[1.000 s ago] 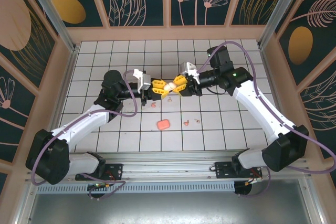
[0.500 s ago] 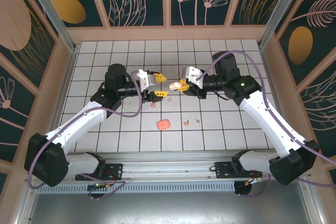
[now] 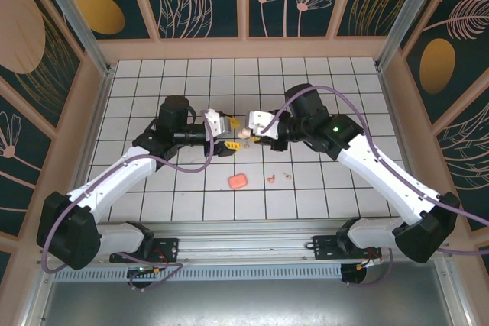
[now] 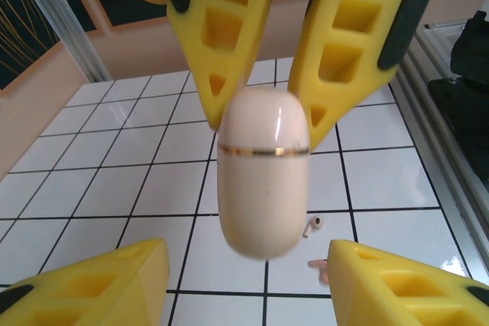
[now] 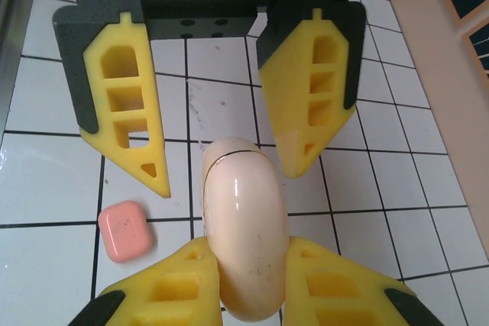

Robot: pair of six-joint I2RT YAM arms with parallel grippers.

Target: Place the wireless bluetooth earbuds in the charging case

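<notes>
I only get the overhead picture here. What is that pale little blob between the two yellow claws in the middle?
Observer: A pebble-shaped pale case, lid closed. The left wrist view shows a thin gold seam running round it.
Operator: Which claw actually has hold of it?
Observer: The right gripper. In its own wrist view the jaws are closed on both sides of one end of the case.
Operator: And the other claw?
Observer: The left gripper is open wide. In the left wrist view there is clear space between each jaw and the case.
</notes>
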